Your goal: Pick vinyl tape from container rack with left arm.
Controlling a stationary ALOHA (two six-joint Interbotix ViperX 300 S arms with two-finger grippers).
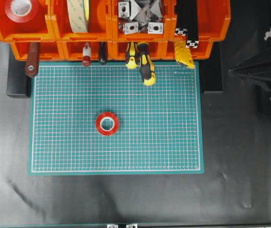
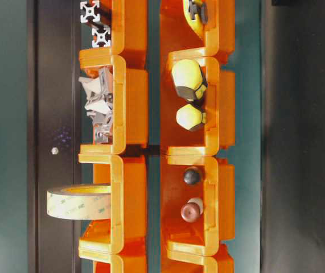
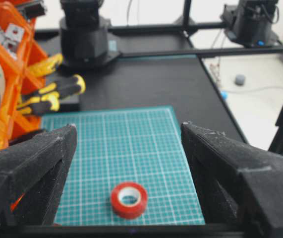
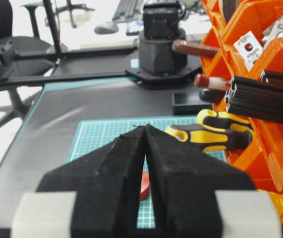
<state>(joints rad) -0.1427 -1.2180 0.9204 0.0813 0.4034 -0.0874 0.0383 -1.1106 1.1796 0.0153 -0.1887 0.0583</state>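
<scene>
Left gripper jaws stand wide apart, empty. Right gripper jaws pressed together, empty. Red tape lies flat on the green mat, left of centre.

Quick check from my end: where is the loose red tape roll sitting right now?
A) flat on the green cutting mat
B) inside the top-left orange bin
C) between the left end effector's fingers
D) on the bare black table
A: the red tape roll lies flat on the green cutting mat, apart from the open left end effector.
</scene>
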